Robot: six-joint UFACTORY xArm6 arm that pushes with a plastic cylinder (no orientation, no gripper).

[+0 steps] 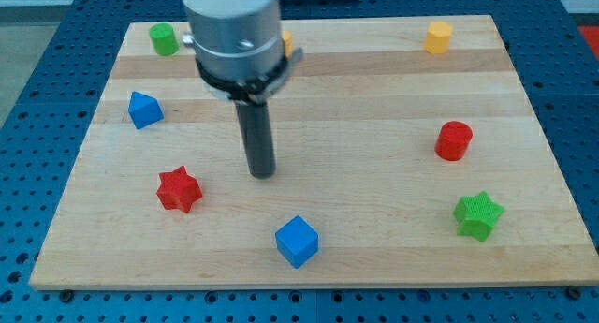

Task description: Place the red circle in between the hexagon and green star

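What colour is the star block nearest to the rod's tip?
Red star, camera view, left of my tip.

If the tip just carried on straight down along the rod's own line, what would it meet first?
Only the wooden board: my tip already appears to rest on it. No block lies under it; the red star sits to the view's left, the blue cube below-right, both apart.

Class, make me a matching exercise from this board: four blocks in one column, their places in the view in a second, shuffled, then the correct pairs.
Column 1:
1 red circle
2 green star
3 blue cube
4 red star

Column 2:
A bottom middle
B right, above the green star
C left of my tip
D bottom right

Pairs: 1-B, 2-D, 3-A, 4-C
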